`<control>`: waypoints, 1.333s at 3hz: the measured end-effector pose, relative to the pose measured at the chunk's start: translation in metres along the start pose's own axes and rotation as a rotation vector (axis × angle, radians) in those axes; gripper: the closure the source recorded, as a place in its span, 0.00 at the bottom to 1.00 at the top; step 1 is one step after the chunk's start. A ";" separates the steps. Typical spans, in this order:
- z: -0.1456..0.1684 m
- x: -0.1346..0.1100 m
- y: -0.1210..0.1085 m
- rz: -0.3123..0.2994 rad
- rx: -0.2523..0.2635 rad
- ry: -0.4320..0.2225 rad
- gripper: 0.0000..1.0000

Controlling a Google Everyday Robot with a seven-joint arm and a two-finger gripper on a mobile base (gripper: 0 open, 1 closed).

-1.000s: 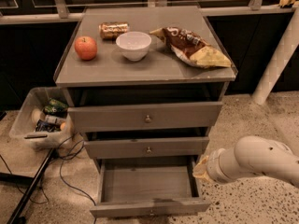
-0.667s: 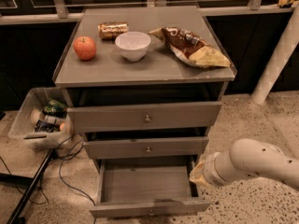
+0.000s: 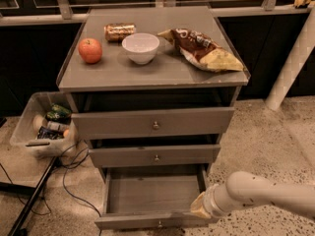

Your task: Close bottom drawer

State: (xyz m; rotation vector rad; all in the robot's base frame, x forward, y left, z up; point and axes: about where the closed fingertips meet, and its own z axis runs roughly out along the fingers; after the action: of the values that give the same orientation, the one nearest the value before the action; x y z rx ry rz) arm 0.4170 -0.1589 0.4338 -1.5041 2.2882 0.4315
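Observation:
The bottom drawer (image 3: 147, 195) of the grey cabinet stands pulled out, its shallow grey box empty, its slim front panel (image 3: 133, 221) with a small round knob (image 3: 159, 224) at the lower edge of the view. My white arm comes in from the right. The gripper (image 3: 199, 208) sits at the drawer's right front corner, by the front panel. Its end shows to the left of the wrist.
Two upper drawers (image 3: 153, 124) are nearly closed. On the cabinet top (image 3: 113, 75) lie an apple (image 3: 90, 50), a white bowl (image 3: 141, 47), a drink can (image 3: 119, 31) and a chip bag (image 3: 204, 50). A clear bin (image 3: 42, 127) with bottles and cables stands at the left. A white pillar (image 3: 293, 63) stands at the right.
My arm has moved left and down, bringing the gripper to the bottom drawer's right front corner. The drawer has not visibly moved.

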 end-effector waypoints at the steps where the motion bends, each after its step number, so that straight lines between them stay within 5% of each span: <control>1: 0.042 0.017 0.011 0.009 -0.021 -0.056 1.00; 3: 0.083 0.073 -0.025 0.018 0.076 -0.207 1.00; 4: 0.083 0.073 -0.025 0.018 0.075 -0.206 1.00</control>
State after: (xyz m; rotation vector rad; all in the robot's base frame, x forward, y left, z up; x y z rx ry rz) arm 0.4247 -0.1903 0.3256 -1.3382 2.1346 0.4772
